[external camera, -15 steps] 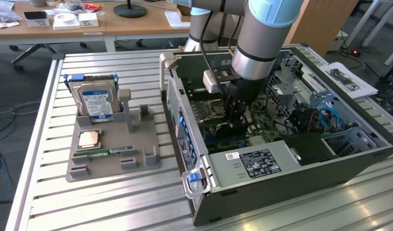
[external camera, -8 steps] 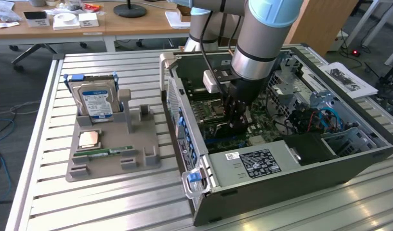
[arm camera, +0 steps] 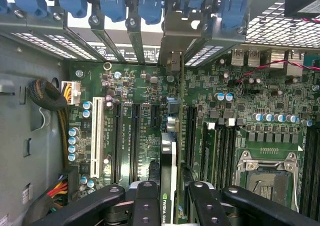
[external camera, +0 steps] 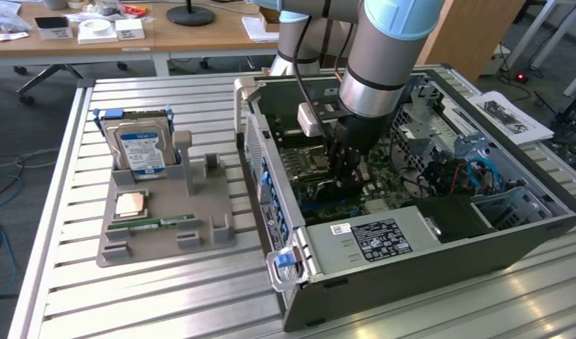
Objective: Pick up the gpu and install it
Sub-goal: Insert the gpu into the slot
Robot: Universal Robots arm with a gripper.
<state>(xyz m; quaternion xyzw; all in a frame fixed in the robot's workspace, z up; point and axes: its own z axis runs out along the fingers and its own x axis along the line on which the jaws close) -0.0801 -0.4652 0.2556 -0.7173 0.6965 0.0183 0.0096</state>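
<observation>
On the slatted metal table (external camera: 175,304) sat the opened computer case (external camera: 439,261), with the arm (external camera: 392,49) reaching straight down into it over the green motherboard (arm camera: 250,101). Off to the exterior view's left, a grey holder (external camera: 166,247) had the blue-labelled hard drive (external camera: 140,150) standing in it. Gripper (arm camera: 172,198) jaws were pinched narrow on the gpu (arm camera: 168,158), held edge-on right over the long expansion slots (arm camera: 134,131). Couldn't tell if it was seated. A little green memory stick (external camera: 152,223) lay flat in the holder.
</observation>
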